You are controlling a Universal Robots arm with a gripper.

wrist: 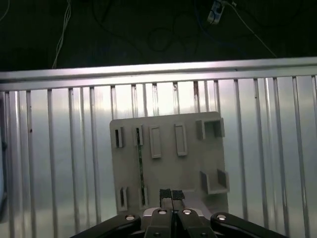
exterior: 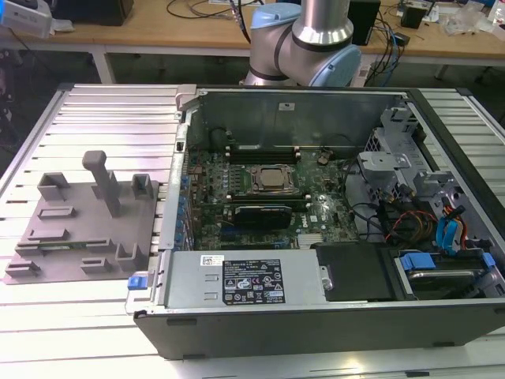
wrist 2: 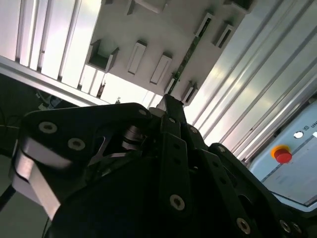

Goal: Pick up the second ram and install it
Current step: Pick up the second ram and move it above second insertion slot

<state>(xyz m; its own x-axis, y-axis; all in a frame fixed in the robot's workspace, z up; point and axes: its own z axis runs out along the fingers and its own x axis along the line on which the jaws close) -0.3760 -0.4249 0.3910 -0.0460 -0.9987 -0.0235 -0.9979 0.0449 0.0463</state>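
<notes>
Exterior view first: a grey plastic holder plate (exterior: 75, 229) with raised blocks and an upright post lies on the ribbed aluminium counter (exterior: 102, 118) at the exterior view's left. An open black computer case (exterior: 316, 332) sits just beside the plate, at that view's right.

In the first wrist view the second ram, a long thin green circuit-board stick (wrist: 140, 163), stands on edge across the plate, its ends caught in a pair of narrow slots (wrist: 139, 135). It looks light and stiff but brittle, with chips on its faces. I judge the safe hold to be a gentle pinch on the two flat faces, near the upper edge at mid-length.

The black pincer (wrist: 171, 195) hangs over the plate, near one end of the stick yet apart from it. Its fingertips (wrist: 165, 194) are clenched together with nothing between them.
</notes>
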